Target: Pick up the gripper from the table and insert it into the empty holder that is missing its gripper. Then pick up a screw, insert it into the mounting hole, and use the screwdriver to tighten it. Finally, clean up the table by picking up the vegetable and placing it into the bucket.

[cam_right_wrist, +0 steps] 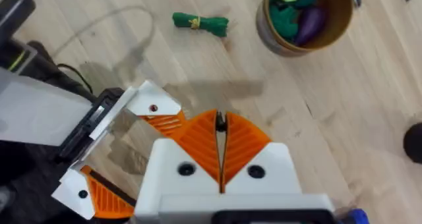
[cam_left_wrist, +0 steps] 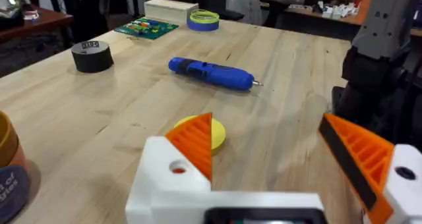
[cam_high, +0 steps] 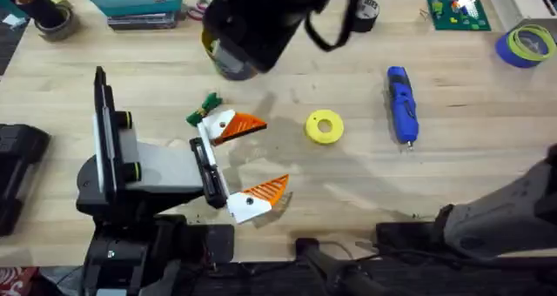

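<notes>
The right claw [cam_right_wrist: 220, 159] hangs closed, pads together on a small dark screw; the left claw [cam_high: 245, 164] lies wide open on the surface [cam_high: 348, 183]. The vegetable [cam_right_wrist: 200, 22] lies beside the bucket [cam_right_wrist: 310, 39], whose label writing is unreadable

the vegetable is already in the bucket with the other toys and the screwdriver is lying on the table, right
Not quite. The vegetable is not in the bucket; the right wrist view shows it lying on the table beside it, apart from the rim. The bucket does hold other toys, green and purple. The screwdriver is indeed lying on the table, as the overhead view shows.
</notes>
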Robot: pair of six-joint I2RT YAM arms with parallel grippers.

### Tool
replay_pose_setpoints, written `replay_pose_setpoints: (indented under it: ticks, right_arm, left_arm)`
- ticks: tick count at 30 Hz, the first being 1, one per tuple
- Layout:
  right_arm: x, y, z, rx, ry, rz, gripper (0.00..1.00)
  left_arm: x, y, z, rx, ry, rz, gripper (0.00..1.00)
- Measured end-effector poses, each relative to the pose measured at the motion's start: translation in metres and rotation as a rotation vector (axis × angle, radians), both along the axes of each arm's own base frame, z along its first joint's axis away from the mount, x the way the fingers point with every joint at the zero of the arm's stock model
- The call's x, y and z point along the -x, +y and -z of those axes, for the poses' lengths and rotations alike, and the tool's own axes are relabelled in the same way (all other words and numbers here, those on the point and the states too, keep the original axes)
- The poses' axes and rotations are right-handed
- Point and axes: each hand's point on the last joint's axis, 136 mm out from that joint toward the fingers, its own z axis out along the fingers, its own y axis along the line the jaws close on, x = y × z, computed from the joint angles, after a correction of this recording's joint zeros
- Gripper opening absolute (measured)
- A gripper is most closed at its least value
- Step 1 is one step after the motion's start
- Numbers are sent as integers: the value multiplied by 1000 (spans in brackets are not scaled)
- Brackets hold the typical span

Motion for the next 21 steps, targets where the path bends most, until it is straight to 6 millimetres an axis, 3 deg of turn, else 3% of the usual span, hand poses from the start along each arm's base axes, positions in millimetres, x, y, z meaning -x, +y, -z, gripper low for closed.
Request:
replay_pose_setpoints:
  ticks: [10,21]
  right_arm:
    - [20,24,16,54,-8,-201,6]
    - [26,27,16,67,-27,-324,6]
  left_arm:
    - [0,0,0,0,0,0,986]
    - [0,0,0,0,0,0,986]
